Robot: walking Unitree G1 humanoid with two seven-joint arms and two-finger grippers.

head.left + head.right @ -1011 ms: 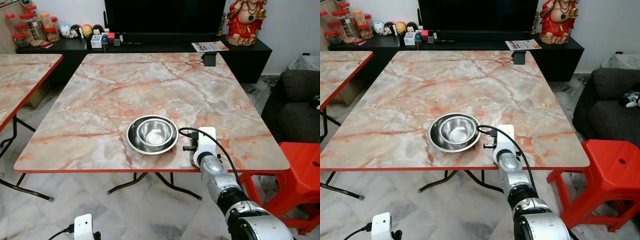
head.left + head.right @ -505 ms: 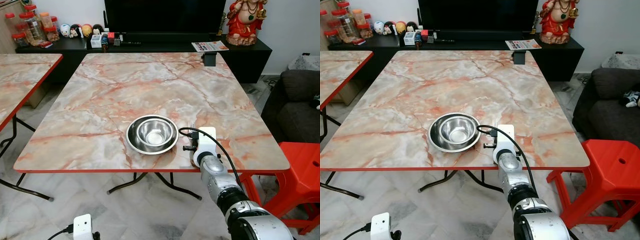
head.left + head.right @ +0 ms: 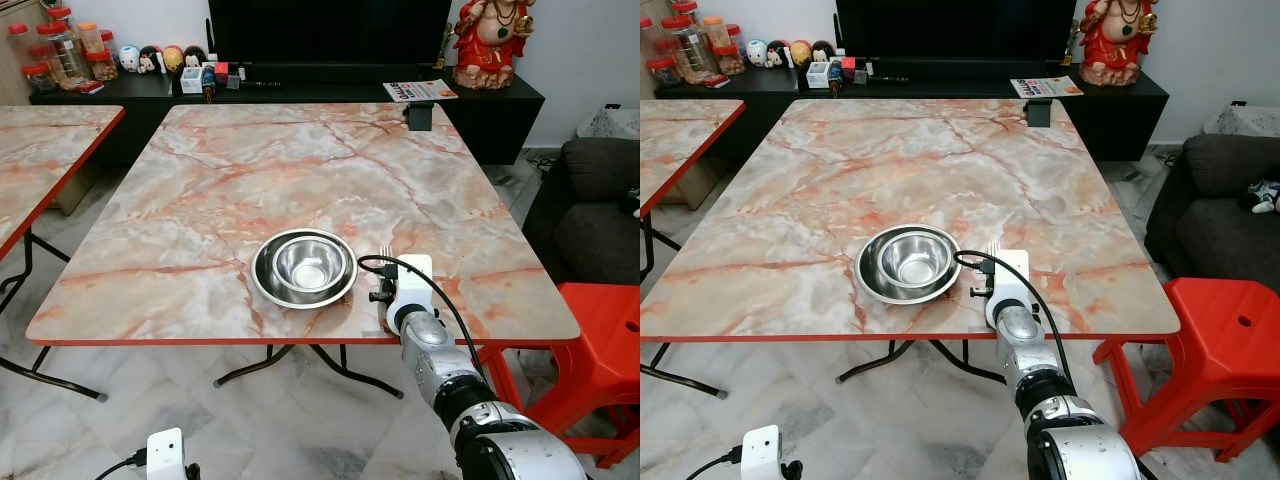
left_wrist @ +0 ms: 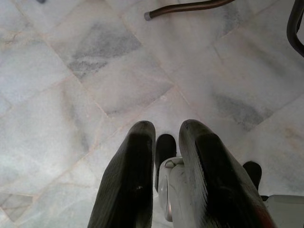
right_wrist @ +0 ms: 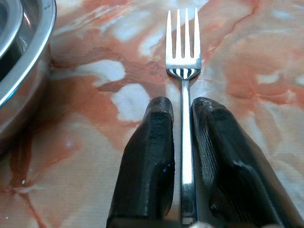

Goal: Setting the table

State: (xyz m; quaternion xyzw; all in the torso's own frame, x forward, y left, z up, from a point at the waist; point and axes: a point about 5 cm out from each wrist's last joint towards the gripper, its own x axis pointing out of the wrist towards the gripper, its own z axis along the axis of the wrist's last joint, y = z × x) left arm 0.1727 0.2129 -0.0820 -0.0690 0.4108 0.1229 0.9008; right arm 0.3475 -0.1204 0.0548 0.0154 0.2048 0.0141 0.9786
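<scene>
Two nested steel bowls (image 3: 303, 266) sit near the front edge of the marble table (image 3: 250, 170). Just to their right a silver fork (image 5: 183, 61) lies flat on the tabletop, tines pointing away from me. My right gripper (image 5: 183, 102) rests low on the table, its two black fingers (image 5: 152, 142) on either side of the fork's handle, not closed on it. From the head, the white wrist unit (image 3: 410, 282) hides the fingers and just the tines (image 3: 382, 248) stick out. My left gripper (image 4: 164, 126) hangs idle over the tiled floor, fingers close together and holding nothing.
A red plastic stool (image 3: 600, 330) stands right of the table, with a dark sofa (image 3: 590, 200) behind it. A second marble table (image 3: 40, 150) is at the left. A small black object (image 3: 420, 117) sits on the table's far edge, before the TV console (image 3: 300, 90).
</scene>
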